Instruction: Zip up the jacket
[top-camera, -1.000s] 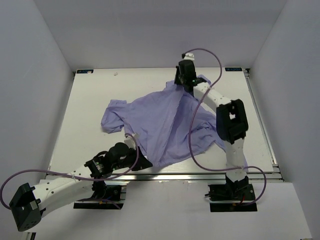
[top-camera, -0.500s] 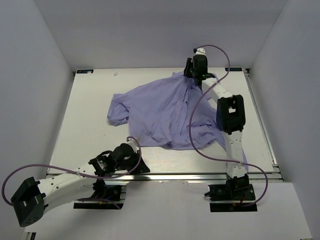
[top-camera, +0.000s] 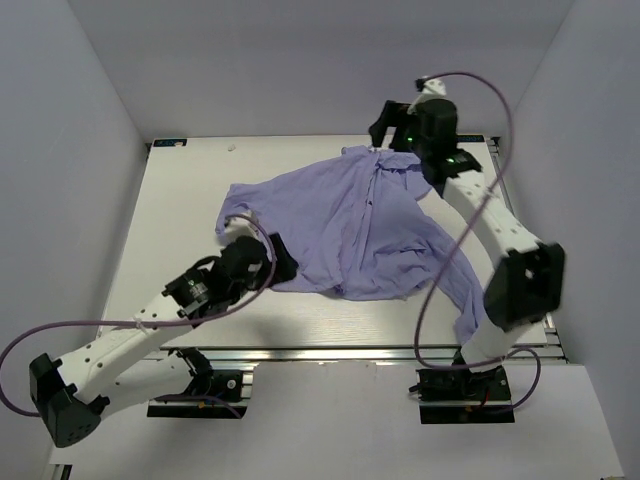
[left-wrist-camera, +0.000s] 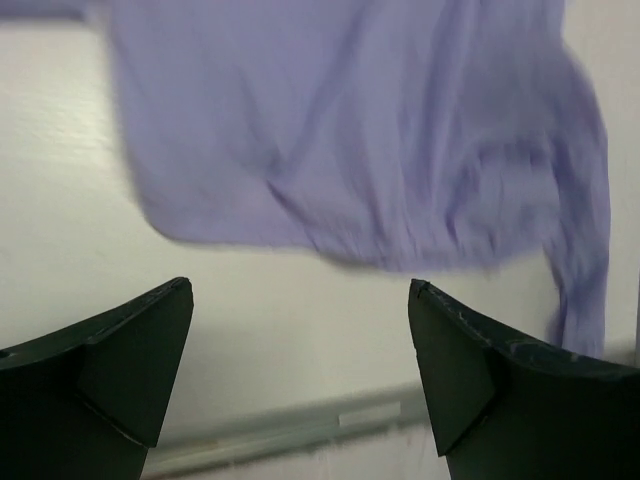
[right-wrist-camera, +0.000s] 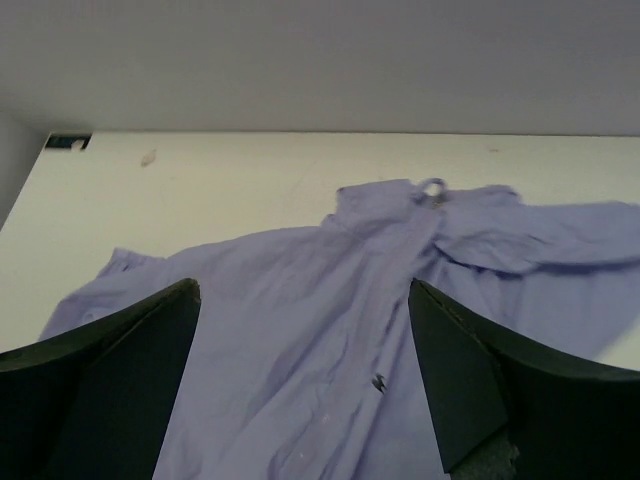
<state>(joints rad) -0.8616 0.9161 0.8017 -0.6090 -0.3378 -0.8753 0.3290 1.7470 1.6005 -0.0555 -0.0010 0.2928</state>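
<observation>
Both pairs of jaws stand wide and hold nothing. The left gripper (left-wrist-camera: 300, 300) has bare tabletop between its fingers and points at the jacket's (left-wrist-camera: 380, 130) near hem, just short of the cloth. The right gripper (right-wrist-camera: 300, 290) hangs above the jacket's (right-wrist-camera: 290, 270) far end, clear of the collar (right-wrist-camera: 432, 188) and looking down the front.

In the top view the jacket (top-camera: 350, 230) lies spread on the table (top-camera: 180, 200), collar at the far end, one sleeve out to its left and the other trailing to its near right past the right arm. The left gripper (top-camera: 275, 262) sits at the jacket's near-left hem; the right gripper (top-camera: 383, 128) is just beyond the collar.

The jacket looks thin, light and limp. It will likely fold and slide instead of holding shape, so one arm should probably pin the hem while the other pulls. A small dark spot (right-wrist-camera: 379, 381) on the front seam may be the zipper pull; it is too small to be sure. If so, that is the place to pinch, with the hem below it held taut.

A second ago both grippers were clamped on the jacket, the left at the hem and the right at the collar. Both have since let go. The jacket has shifted toward its collar end and lies flatter, and the right arm has risen.
</observation>
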